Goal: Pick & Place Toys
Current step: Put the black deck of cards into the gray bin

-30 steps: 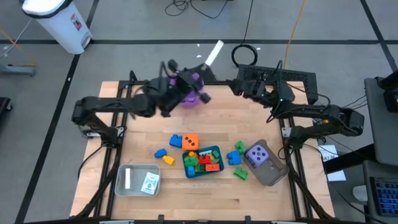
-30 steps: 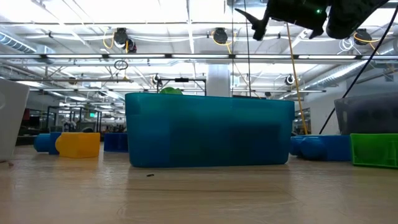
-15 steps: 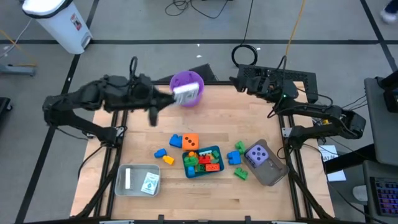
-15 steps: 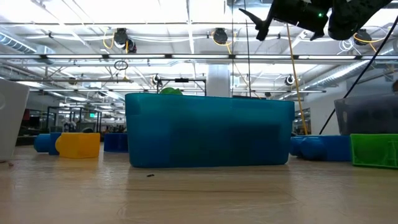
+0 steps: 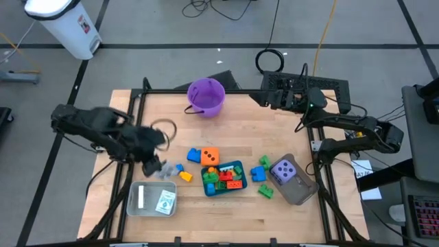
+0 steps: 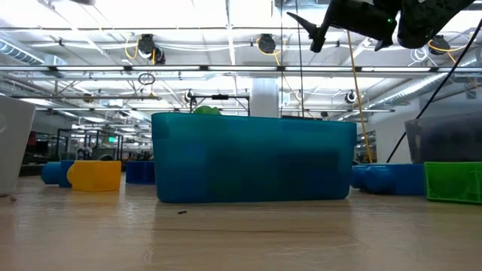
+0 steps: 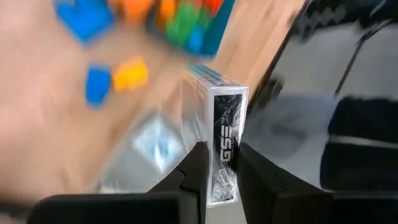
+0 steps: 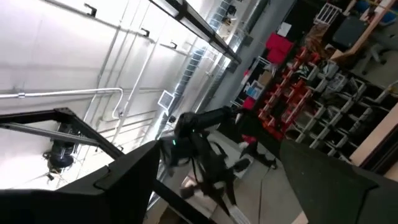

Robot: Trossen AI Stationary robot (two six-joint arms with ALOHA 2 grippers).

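Two arms are sharing this desk (image 5: 226, 137), and only the left one is working. Its left tool (image 7: 219, 163) is hanging over the desk's front left part, well above the grey tray (image 5: 152, 199), pinching a small card pack (image 7: 221, 146) between closed fingers. The pack is looking light, stiff and smooth in a glossy wrap, so it is likely to be slippery; gripping it across its thin faces near the middle, as is happening now, seems the sound hold. Another card (image 5: 165, 202) is lying in that tray. Loose bricks and the orange die (image 5: 210, 156) are sitting around the teal tray (image 5: 239, 167), the purple die (image 5: 284, 171) in the dark tray on the right. The right tool (image 6: 312, 35) is waiting high near the desk's far right corner, fingers apart and empty.
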